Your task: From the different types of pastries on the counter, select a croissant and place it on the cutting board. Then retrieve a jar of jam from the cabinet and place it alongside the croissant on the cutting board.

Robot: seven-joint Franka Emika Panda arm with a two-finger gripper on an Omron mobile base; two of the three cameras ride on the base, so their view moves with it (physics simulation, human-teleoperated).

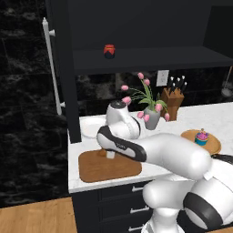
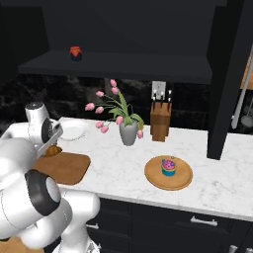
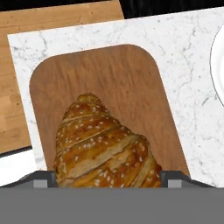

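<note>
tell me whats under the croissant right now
The cutting board lies beneath the croissant, on the counter. Whether the croissant rests on the board or hangs just above it is hidden.

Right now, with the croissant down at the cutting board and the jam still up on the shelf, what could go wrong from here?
1. The croissant sits between the gripper fingertips; if one drags on it while lifting away, it may shift on the cutting board.
2. The jar of jam is small and high on the cabinet shelf; a poor grasp could knock it off.
3. The tulip vase stands below that shelf, so the arm might clip it.
</note>
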